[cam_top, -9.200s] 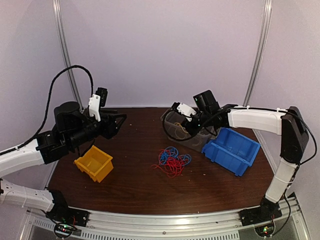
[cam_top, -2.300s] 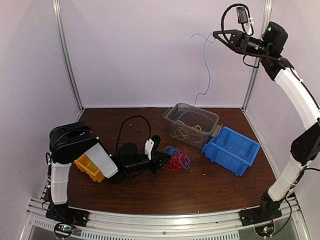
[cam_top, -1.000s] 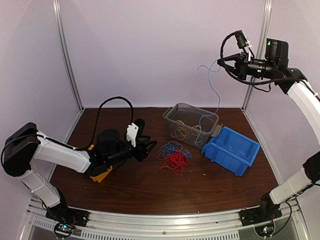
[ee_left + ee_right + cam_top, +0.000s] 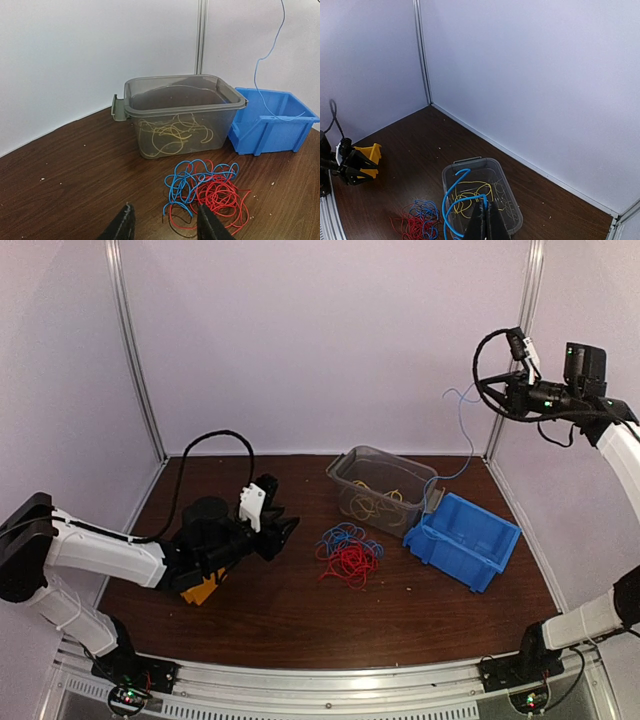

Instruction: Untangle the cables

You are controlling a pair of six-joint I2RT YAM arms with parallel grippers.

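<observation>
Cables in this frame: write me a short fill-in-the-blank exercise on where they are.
The right pincer is shut on a ___ cable. The cables inside the clear bin are ___. The left pincer, facing the red-and-blue tangle, is ___.
Missing: blue; yellow; open.

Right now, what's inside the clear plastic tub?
Loose yellow cables lie coiled on the floor of the clear tub, visible through its wall. No red or blue ones show inside. Whatever lies under the coils is covered, and the tinted wall blurs the far corners.
</observation>
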